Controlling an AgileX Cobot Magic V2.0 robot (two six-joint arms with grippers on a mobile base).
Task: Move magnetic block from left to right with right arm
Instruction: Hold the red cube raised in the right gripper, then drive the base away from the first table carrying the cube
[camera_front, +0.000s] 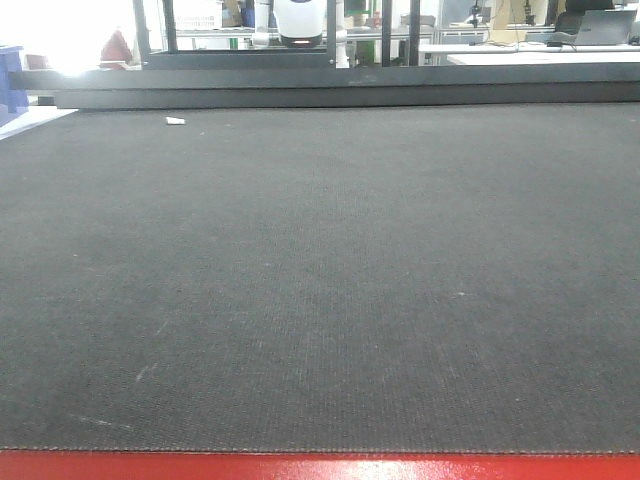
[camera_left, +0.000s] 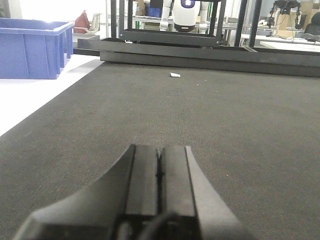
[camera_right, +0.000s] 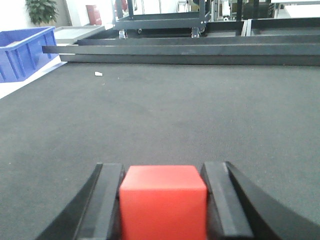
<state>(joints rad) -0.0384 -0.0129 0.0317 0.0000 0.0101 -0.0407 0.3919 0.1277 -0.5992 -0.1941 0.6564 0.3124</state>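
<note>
The right pincer pinches the red magnetic block by its side faces, high over the black-matted bench, the left pincer pressed together empty; a light squeeze on such smooth faces could let the cube slip while carried rightward.

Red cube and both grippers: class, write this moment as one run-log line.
right gripper: jaws shut on red cube | left gripper: jaws shut, empty | front view: no cube, no arms

Red block, perhaps charcoal mat
</note>
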